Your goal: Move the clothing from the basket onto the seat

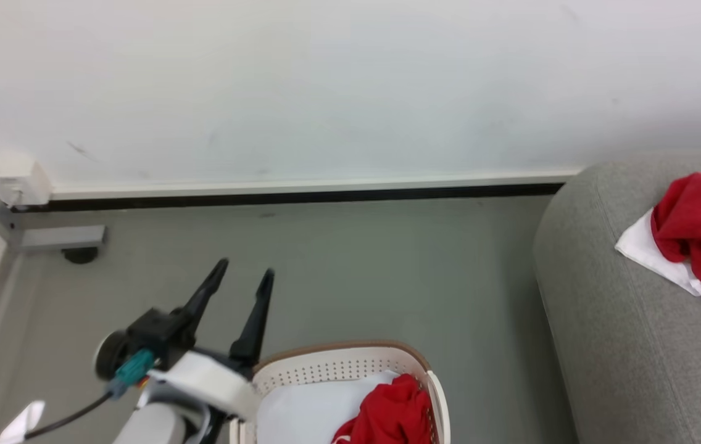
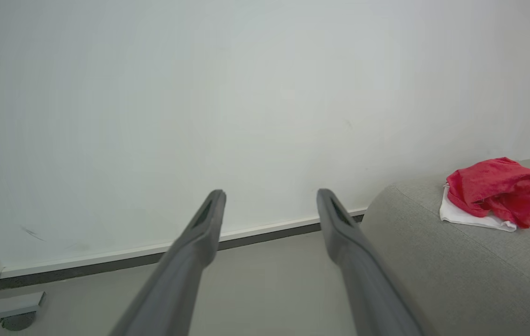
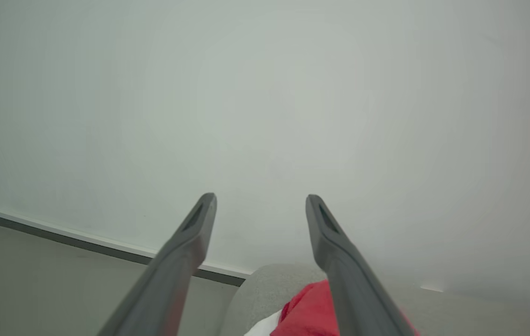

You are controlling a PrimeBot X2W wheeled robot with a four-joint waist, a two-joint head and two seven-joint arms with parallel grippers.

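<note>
Holds left gripper (image 1: 245, 269) over the floor just beside the basket (image 1: 338, 364), with fingers spread and empty. Holds right gripper (image 3: 260, 197) above the seat (image 1: 603, 308), with fingers likewise parted, over a red-and-white garment (image 1: 690, 246) lying there. Leaves a plain red garment (image 1: 390, 413) in the basket, on a white cloth (image 1: 307, 413).

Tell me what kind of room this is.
Probably a living-room corner, or a test room set up like one. There is a grey upholstered sofa with red clothing on it, a cream laundry basket on a smooth grey floor, and a bare white wall with skirting.
</note>
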